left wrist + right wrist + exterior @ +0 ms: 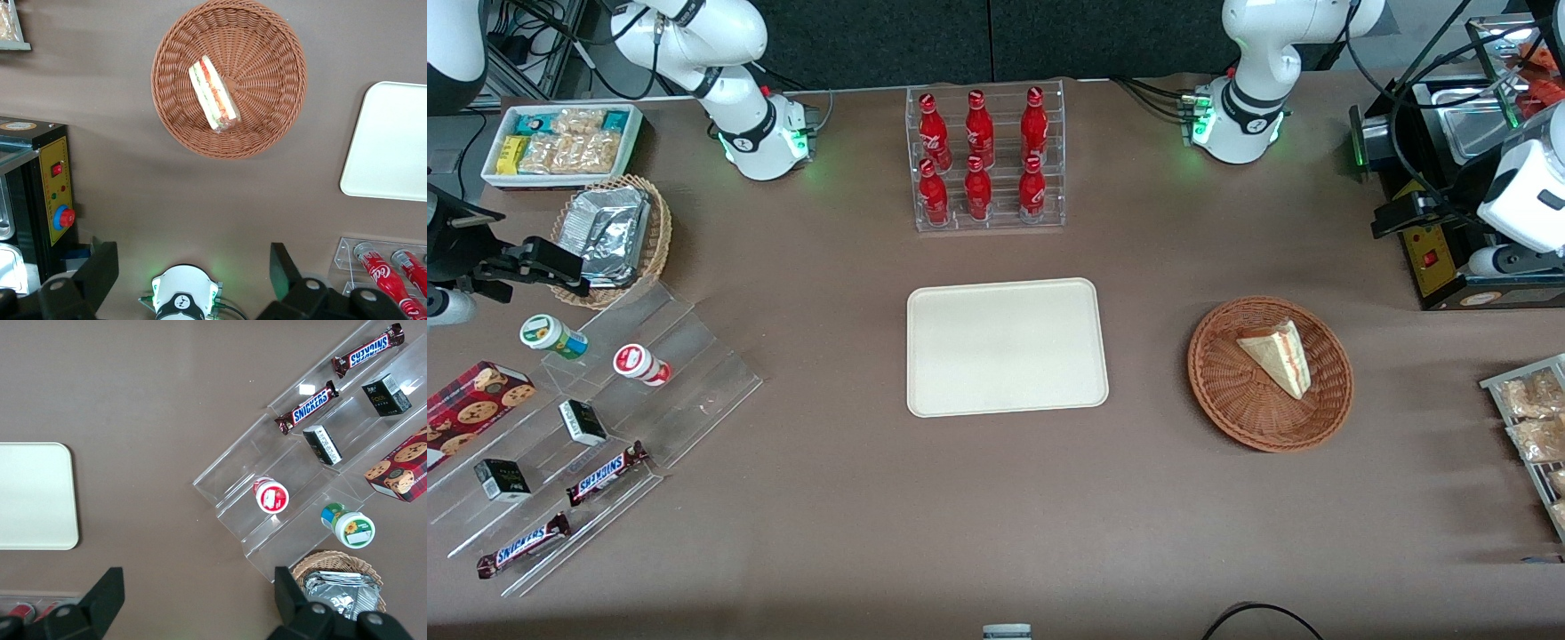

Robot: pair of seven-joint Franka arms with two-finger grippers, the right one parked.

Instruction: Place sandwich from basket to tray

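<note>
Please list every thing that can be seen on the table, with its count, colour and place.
sandwich: 1, white with red stripe, in the basket
basket: 1, reddish-brown, beside the tray, toward the working arm's end
tray: 1, cream, table middle
cola bottles: 6, red, in clear rack farther from the camera than the tray
Snickers bars: 2, brown, clear steps toward the parked arm's end
foil-packet basket: 1, tan, beside those steps
gripper: 1, black, open, high above the table
</note>
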